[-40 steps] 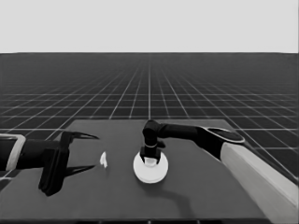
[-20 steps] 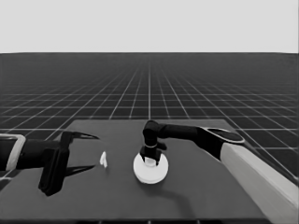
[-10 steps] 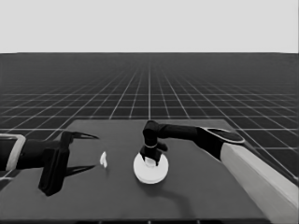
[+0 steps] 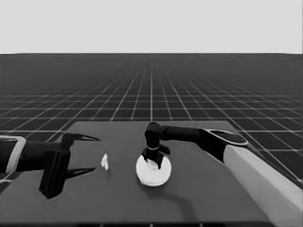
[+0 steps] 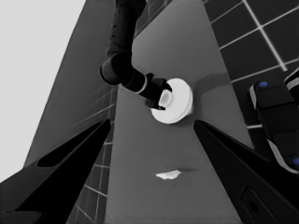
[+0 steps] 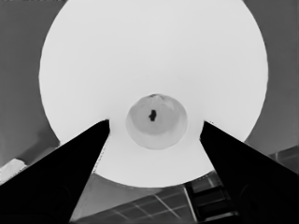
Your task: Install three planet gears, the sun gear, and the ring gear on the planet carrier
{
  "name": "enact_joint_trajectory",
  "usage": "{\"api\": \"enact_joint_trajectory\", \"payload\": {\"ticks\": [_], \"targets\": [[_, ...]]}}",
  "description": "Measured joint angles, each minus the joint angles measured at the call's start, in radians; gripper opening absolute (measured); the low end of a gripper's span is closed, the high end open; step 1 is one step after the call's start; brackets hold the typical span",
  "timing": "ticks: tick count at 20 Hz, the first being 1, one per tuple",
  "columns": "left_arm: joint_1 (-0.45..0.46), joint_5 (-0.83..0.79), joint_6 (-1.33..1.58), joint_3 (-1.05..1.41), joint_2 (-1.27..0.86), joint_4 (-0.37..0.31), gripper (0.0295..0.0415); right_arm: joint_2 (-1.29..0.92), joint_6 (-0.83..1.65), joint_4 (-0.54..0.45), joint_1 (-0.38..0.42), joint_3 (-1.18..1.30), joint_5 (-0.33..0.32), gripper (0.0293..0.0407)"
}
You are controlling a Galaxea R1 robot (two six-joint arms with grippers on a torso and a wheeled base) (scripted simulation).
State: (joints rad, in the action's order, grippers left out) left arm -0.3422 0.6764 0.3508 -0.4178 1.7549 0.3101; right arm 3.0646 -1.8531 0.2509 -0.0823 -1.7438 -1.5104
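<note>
From my remote station I recorded the following. On the dark table (image 4: pixel 199 198) only one round white part (image 4: pixel 152 171) was visible, lying near the table's middle. I took it for the larger round part, seated over the smaller one and the gears, none of which I could see separately. In the right wrist view this larger round part (image 6: pixel 154 70) filled most of the picture, with its centre hole (image 6: pixel 156 121) showing a pale surface inside and a small dark mark at the middle.

The right gripper (image 4: pixel 154 161) stood directly over the larger round part, pointing down at its centre, with the arm reaching in from the table's right side. Its fingers (image 6: pixel 70 182) were spread wide, one on each side of the centre hole, with nothing between them. I could not tell whether the tips touched the part's top face.

The left gripper (image 4: pixel 90 153) was parked over the table's left end, well apart from the larger round part. Its jaws stood wide and gripped nothing. A thin white piece (image 4: pixel 104 161) lay on the table just beside its fingertips, between that gripper and the larger round part. The left wrist view showed the same thin white piece (image 5: pixel 168 175) lying flat, apart from the larger round part (image 5: pixel 180 100).
</note>
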Motion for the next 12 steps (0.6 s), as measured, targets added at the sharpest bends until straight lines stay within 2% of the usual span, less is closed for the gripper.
{"api": "enact_joint_trajectory", "payload": {"ticks": [8, 10, 12], "targets": [[0.0, 0.0, 0.0, 0.0, 0.0, 0.0, 0.0385, 0.0, -0.004, 0.0, 0.0, 0.0, 0.0, 0.0385], [0.0, 0.0, 0.0, 0.0, 0.0, 0.0, 0.0385, -0.009, 0.31, -0.057, 0.072, 0.041, -0.025, 0.0386], [0.0, 0.0, 0.0, 0.0, 0.0, 0.0, 0.0385, -0.011, 0.424, -0.079, 0.099, 0.05, -0.028, 0.0385]]}}
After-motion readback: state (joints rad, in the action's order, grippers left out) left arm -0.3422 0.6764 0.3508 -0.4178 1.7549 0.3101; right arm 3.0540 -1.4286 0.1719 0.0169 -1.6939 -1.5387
